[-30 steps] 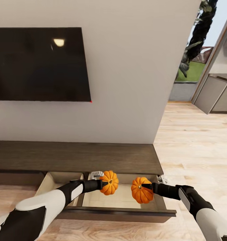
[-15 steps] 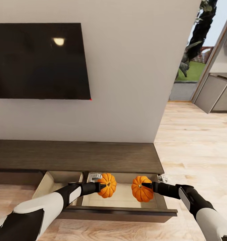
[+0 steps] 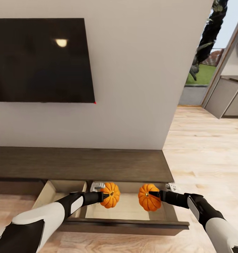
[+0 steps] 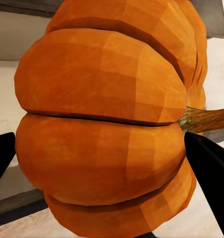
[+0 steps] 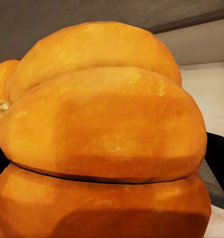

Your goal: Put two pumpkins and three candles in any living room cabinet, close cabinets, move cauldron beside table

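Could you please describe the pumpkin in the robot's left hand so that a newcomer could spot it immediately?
Under the wall television runs a long dark cabinet with one drawer open. Two orange pumpkins hang over it; this pumpkin is the one nearer the television side, held by the left hand.

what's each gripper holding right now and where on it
Each holds one pumpkin by its top, beside the stem, and its underside: left gripper on the left pumpkin, right gripper on the right pumpkin, over the open drawer.

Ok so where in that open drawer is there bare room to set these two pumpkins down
The open drawer has bare beige floor between the left pumpkin and the right pumpkin, running forward to its front edge. The narrower compartment left of the divider also looks free. The left gripper holds one pumpkin; the right gripper holds the other pumpkin.
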You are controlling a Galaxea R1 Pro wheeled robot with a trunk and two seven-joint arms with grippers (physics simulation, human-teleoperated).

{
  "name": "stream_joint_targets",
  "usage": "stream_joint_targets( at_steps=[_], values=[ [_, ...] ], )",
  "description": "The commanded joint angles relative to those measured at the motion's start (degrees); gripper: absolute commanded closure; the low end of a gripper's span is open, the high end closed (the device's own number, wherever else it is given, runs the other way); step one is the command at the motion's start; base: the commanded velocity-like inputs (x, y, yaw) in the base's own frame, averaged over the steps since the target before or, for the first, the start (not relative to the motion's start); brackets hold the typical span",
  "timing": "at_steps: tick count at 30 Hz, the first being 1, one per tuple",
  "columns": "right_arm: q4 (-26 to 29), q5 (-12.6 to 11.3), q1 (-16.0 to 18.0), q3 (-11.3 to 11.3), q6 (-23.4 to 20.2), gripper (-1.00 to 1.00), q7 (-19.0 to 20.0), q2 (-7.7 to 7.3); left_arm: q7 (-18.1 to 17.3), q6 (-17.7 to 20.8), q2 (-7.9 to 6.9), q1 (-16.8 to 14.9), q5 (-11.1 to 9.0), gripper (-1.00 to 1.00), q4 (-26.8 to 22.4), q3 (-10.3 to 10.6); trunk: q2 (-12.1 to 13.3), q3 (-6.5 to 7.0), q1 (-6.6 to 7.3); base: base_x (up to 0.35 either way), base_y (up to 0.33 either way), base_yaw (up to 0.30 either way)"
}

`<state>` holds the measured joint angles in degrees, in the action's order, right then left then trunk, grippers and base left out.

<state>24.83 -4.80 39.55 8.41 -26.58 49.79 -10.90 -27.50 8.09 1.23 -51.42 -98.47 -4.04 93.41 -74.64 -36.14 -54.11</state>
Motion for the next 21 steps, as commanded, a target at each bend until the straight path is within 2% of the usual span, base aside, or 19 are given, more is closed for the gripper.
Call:
stream_joint_targets(
  at_steps=[1,17,21],
  values=[
    [0.0,-0.1,0.0,0.0,-0.1,1.00,0.0,0.00,0.1,0.0,0.02,0.0,0.0,1.00,0.0,-0.1,-0.4,-0.18,-0.23,0.217,0.067,0.000],
    [0.0,-0.2,-0.1,0.0,0.0,1.00,-0.2,0.15,0.1,-0.1,-0.01,0.0,0.0,1.00,-0.5,-0.1,-6.8,-3.06,-3.74,0.018,0.005,0.000],
    [0.1,-0.1,-0.1,0.0,0.0,1.00,-0.2,0.17,0.1,-0.1,0.00,0.0,0.0,1.00,-0.4,-0.1,-8.4,-3.62,-4.62,0.000,0.000,-0.103]
  ],
)
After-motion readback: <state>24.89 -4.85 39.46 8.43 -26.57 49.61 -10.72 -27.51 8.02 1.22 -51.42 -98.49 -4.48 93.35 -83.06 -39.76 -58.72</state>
